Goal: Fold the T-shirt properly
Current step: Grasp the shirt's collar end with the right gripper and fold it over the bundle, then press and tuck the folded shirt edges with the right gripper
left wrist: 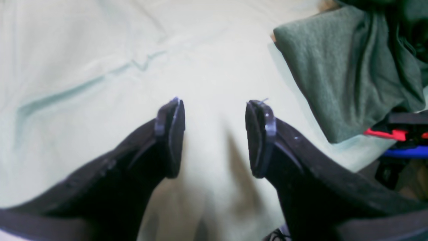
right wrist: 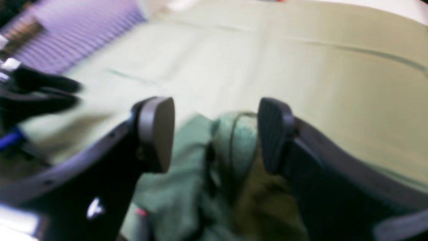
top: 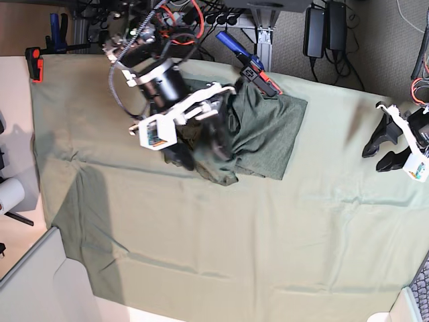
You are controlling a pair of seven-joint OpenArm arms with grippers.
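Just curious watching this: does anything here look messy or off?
Yes. The T-shirt lies bunched at the tablecloth's far edge, one side flat, the other crumpled under the open right gripper. Not a neat fold.

free: tablecloth [top: 221, 248] front, centre | obstacle: T-shirt [top: 268, 137], probably bunched, rear

T-shirt [top: 265, 137]: bunched on the tablecloth [top: 221, 241], toward 12 o'clock of the counter in the base view, a clamp [top: 249, 64] touching its 12 o'clock edge. Right gripper [top: 204, 144]: over the garment's 9 o'clock side, jaws apart with cloth between them. Left gripper [top: 379, 149]: at 3 o'clock, well apart from the shirt, over bare tablecloth.
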